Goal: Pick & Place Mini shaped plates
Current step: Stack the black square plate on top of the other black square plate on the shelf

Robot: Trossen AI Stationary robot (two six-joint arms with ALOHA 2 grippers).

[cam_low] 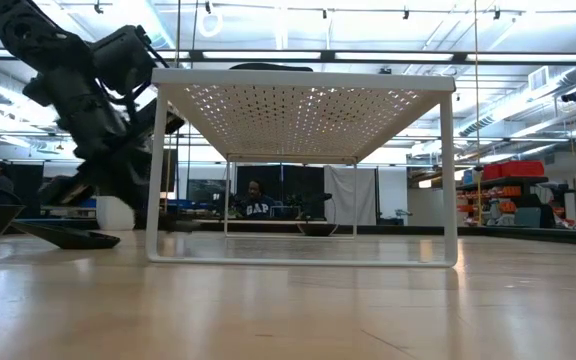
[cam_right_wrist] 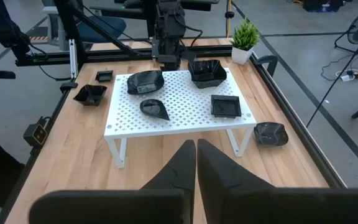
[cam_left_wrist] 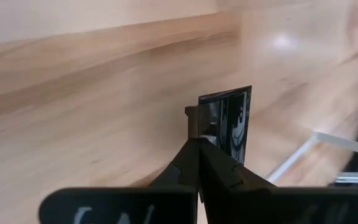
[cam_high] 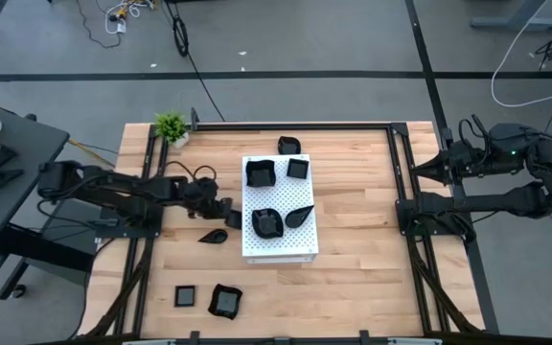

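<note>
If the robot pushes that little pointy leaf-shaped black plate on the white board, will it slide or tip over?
The leaf-shaped plate looks shiny and smooth, so it would probably slide easily on the white board. It sits low and wide, so tipping seems unlikely. It looks stiff, not bendy, and might chip if it dropped off the edge.

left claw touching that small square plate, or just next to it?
Touching. In the left wrist view the shut left claw pinches the edge of the small square plate, holding it upright above the wooden table, no gap between them.
</note>
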